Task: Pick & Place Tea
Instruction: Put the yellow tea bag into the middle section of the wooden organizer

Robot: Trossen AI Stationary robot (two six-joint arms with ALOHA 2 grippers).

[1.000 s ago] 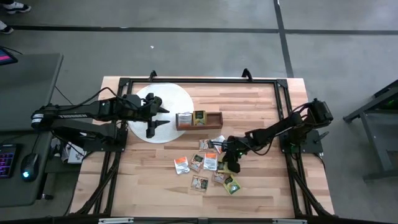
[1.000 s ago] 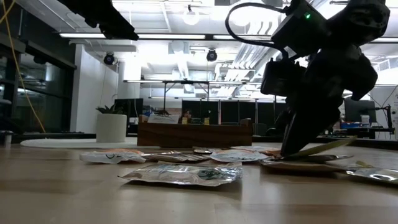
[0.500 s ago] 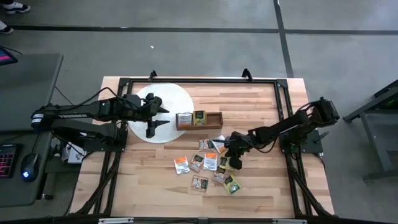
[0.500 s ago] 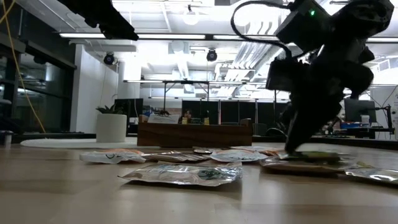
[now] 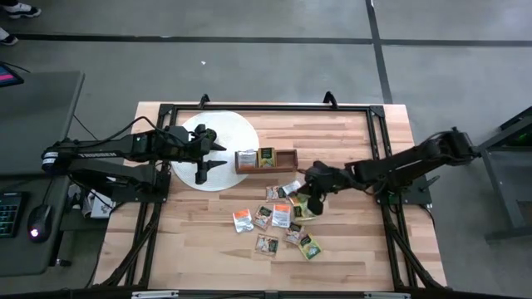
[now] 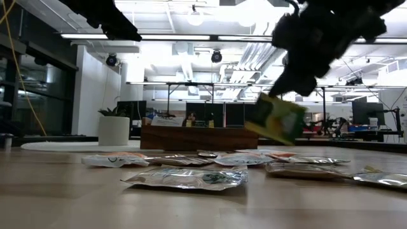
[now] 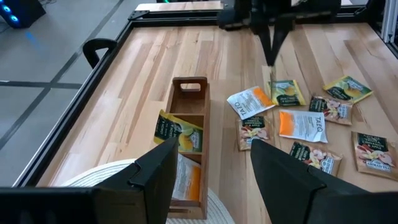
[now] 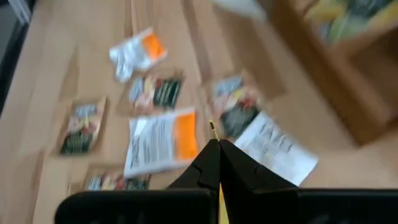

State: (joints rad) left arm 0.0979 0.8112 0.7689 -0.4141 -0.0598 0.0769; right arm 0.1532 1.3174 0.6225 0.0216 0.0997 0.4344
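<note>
My right gripper (image 5: 313,202) hangs above the loose tea sachets (image 5: 278,218) on the table's middle, shut on a green-and-yellow tea sachet (image 6: 276,119). More sachets lie flat around and below it (image 7: 301,124). The long brown wooden box (image 5: 266,159) stands just beyond, with an orange-and-white sachet (image 5: 247,159) and a green-and-yellow one (image 5: 267,157) in its compartments. My left gripper (image 5: 212,156) waits open over the white disc (image 5: 237,133), left of the box. My right gripper pinches the green-and-yellow sachet by its upper edge (image 6: 287,102) between its two fingers (image 8: 208,158). The fingers slant down from the table's right side. The sachet hangs tilted below them, clear of the table and of the other sachets.
The table's black frame rail (image 5: 378,149) runs along the right and far sides. Bare wood lies right of the sachets (image 5: 349,241) and near the front edge. The box's right compartment (image 5: 287,158) shows no sachet.
My right gripper has risen from the pile and drawn a little toward the box, tipping less steeply downward. The green-and-yellow sachet, which lay among the others with one end raised, has come up with it and now hangs clear of the table.
</note>
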